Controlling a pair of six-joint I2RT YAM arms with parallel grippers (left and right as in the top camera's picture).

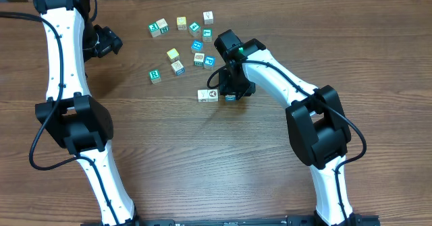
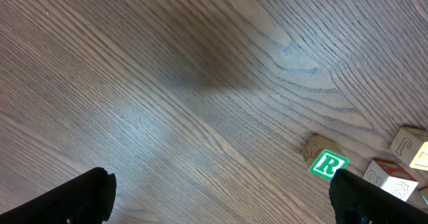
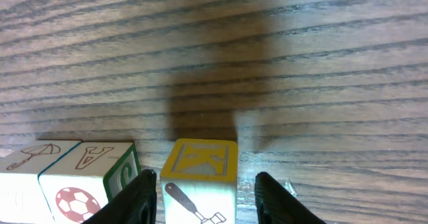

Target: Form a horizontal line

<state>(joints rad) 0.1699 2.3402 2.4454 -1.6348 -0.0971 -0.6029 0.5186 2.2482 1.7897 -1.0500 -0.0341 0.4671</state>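
My right gripper [image 3: 206, 196], jaws slightly parted, straddles the white-topped wooden K cube [image 3: 200, 160], not yet touching the two-cube white row [image 3: 67, 177] mid-counter.

The left arm [image 1: 62, 57] and right arm [image 1: 280, 81] wear glossy white shells, broken by bulky black joint housings [image 1: 317, 125]. A thin black cable [image 1: 31, 150] loops beside each. Small dark screws dot the white links. Behind the right fingers [image 3: 139, 197], matte black and rounded, glows a green light [image 1: 237, 50].
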